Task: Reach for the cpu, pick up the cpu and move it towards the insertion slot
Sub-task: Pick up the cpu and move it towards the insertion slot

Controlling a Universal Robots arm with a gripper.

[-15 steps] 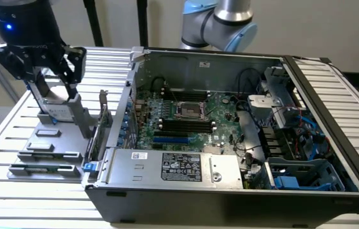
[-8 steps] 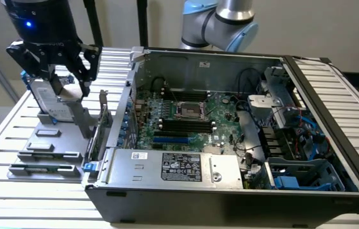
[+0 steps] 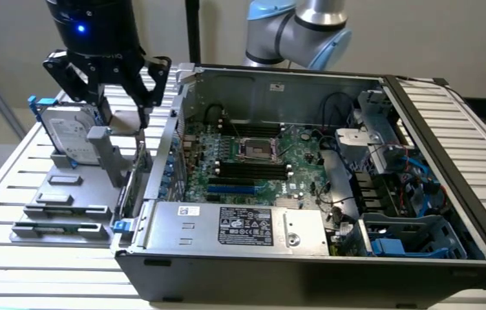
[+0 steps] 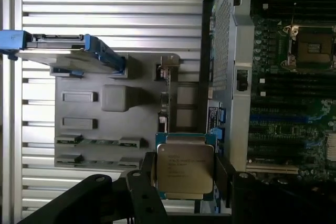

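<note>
**Tool.** The gripper [image 4: 185, 178] is clamped on the cpu [image 4: 185, 168]. One dark finger [image 4: 146, 182] bears on one edge of the chip and the other finger bears on the opposite edge. In the exterior view the gripper [image 3: 123, 108] hangs over the grey fixture [image 3: 62, 194], toward that view's left. It is just outside the open computer case [image 3: 312, 258].

**Task item.** The cpu [image 3: 126, 121] is held flat, silvery top facing up toward the wrist camera, pale rim showing around it. Its outline is close to square, so no long axis can be made out. Its edges run square with the fixture [image 4: 115, 103] and parallel to the case wall. The printed lines on its top run from one finger across to the other. A blue-green rim shows just past the silvery top; it is the chip's own board edge.

**Position relative to target.** The insertion slot [image 3: 256, 150] sits inside the case on the green board [image 3: 304, 145], its silver frame around a dark centre. In the wrist view the slot [image 4: 314, 45] lies across the case wall from the chip, well apart from it.

**Surroundings.** A hard drive [image 3: 69, 135] with a blue-edged bracket stands upright on the fixture, near the gripper on the side away from the case. Fixture and case rest on a slatted table [image 3: 2, 174].
</note>
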